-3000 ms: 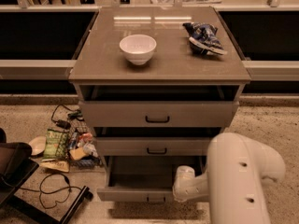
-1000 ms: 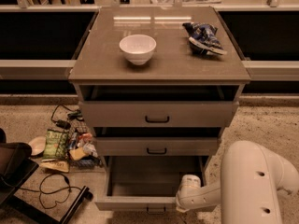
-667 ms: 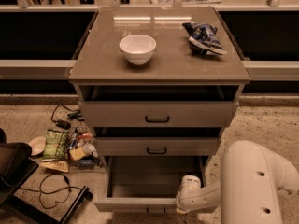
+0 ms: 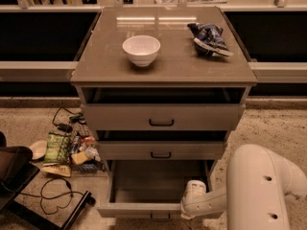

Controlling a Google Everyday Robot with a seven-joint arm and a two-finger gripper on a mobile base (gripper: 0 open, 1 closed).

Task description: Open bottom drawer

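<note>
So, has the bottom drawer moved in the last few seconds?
Yes. The bottom drawer has slid further out toward the camera, away from the middle drawer above it. The end effector is at its front edge.

Warm, dim light reaches you from overhead and the far side: two pale glare streaks lie on the far part of the cabinet top (image 4: 168,68). Black shadow fills the slots under it. The bottom drawer (image 4: 158,181) is unevenly lit inside. The gripper (image 4: 186,209) sits at its near right edge, and the arm (image 4: 259,190) looks washed pale.
</note>
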